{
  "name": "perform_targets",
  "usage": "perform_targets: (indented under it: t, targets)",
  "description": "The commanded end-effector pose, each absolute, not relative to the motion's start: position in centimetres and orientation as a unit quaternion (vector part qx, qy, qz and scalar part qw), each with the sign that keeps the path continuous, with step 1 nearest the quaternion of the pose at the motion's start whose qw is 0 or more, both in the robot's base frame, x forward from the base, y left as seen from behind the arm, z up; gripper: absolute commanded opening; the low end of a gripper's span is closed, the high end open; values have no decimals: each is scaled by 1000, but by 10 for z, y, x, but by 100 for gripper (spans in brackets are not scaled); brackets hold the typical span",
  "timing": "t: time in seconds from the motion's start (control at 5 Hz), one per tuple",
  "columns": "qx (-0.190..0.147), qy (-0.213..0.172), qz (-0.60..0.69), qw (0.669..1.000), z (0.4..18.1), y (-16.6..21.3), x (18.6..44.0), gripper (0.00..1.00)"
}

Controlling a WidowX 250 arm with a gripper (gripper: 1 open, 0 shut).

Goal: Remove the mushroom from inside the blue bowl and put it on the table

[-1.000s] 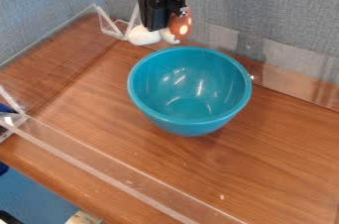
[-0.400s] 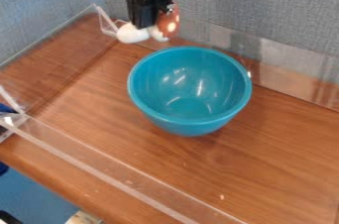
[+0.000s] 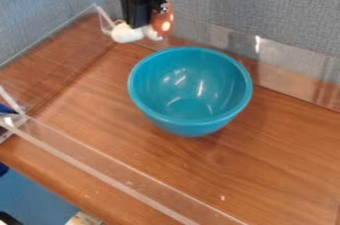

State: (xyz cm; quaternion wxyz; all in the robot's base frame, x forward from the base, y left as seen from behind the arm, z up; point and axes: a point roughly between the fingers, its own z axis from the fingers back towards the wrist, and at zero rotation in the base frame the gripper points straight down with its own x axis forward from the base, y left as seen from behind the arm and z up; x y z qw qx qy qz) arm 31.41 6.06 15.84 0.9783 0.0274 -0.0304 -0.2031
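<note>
Camera view: gripper (image 3: 143, 28) clenched around mushroom (image 3: 149, 27), beyond blue bowl (image 3: 190, 92).

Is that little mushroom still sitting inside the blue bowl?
No. The blue bowl is empty, and the mushroom is pinched in the claw above the table, behind the bowl.

Robot arm: only lower end in view, entering from top edge. Matte black, boxy wrist block w/ narrower black claw (image 3: 143, 22) below. Two slim dark fingers. Fine detail (screws, cables, markings) too small/blurred to tell.
</note>
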Motion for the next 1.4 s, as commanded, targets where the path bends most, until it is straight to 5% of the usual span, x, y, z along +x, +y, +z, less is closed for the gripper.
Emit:
perform_targets:
  t: [0.0, 1.2]
  targets:
    - [42, -64, -195, 978, 180, 66, 310, 0]
    - [52, -44, -174, 982, 163, 96, 297, 0]
